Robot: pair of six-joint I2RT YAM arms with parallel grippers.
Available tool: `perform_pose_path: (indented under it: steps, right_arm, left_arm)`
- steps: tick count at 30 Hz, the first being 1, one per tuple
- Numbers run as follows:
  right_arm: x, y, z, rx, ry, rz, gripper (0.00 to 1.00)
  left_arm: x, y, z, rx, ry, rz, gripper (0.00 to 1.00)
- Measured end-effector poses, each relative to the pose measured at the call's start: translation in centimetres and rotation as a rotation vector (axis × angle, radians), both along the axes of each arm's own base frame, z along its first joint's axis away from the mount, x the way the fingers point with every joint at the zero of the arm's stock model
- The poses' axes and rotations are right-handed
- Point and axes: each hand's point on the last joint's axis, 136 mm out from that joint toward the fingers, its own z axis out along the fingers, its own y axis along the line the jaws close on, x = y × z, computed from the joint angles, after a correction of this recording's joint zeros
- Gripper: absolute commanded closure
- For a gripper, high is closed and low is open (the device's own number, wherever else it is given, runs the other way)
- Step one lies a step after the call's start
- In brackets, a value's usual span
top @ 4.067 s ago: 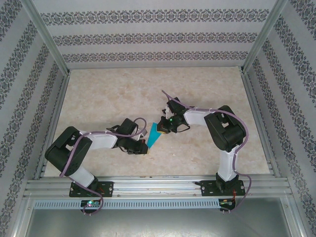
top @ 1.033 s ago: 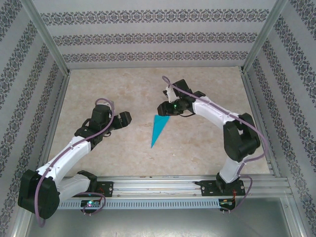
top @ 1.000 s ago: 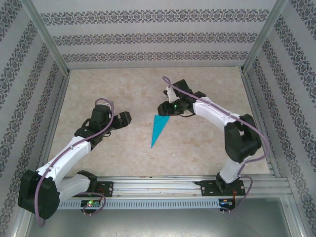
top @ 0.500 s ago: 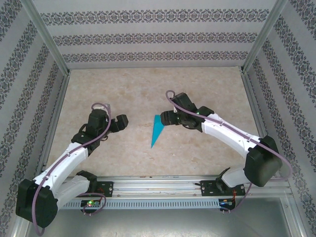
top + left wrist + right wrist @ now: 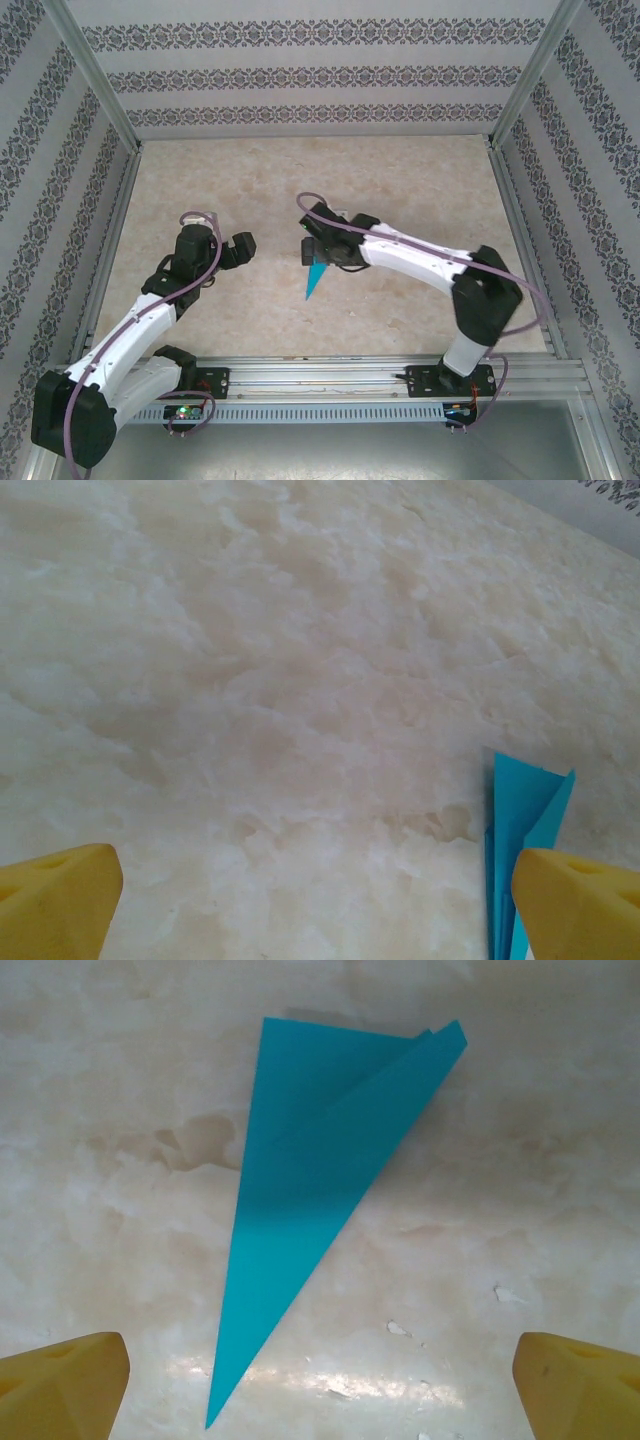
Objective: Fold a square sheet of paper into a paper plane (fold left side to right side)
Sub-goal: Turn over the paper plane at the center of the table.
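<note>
Right wrist and top views: teal-blue pointed paper plane (image 5: 320,1180) lies flat, right gripper (image 5: 320,1375) spread over it, left gripper (image 5: 318,900) spread to its left.

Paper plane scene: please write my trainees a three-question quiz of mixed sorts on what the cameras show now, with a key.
1. True or false: the paper plane lies on the table.
2. The right end effector is: A open, B shut on the plane, C shut on nothing.
3. Fill in: in the top view, the plane's pointed tip aims toward the ___ edge of the table.
Key: 1 true; 2 A; 3 near.
</note>
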Motion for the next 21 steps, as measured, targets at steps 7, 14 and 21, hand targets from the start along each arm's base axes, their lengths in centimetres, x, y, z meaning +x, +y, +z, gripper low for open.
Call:
perform_pose_path:
  steps: [7, 14, 21]
  right_arm:
    - [2.1, 1.3, -0.5, -0.204, 0.07, -0.124, 0.19]
    - [3.0, 1.3, -2.3, -0.35, 0.131, -0.169, 0.21]
    - [3.5, 1.8, -3.2, -0.392, 0.155, -0.17, 0.23]
  left_arm:
    - [0.0, 0.8, -0.3, 0.017, 0.008, 0.031, 0.0]
    - [-0.4, 1.7, -1.1, 0.049, 0.041, 0.049, 0.0]
    - [-0.6, 1.9, -1.4, 0.063, 0.053, 0.046, 0.0]
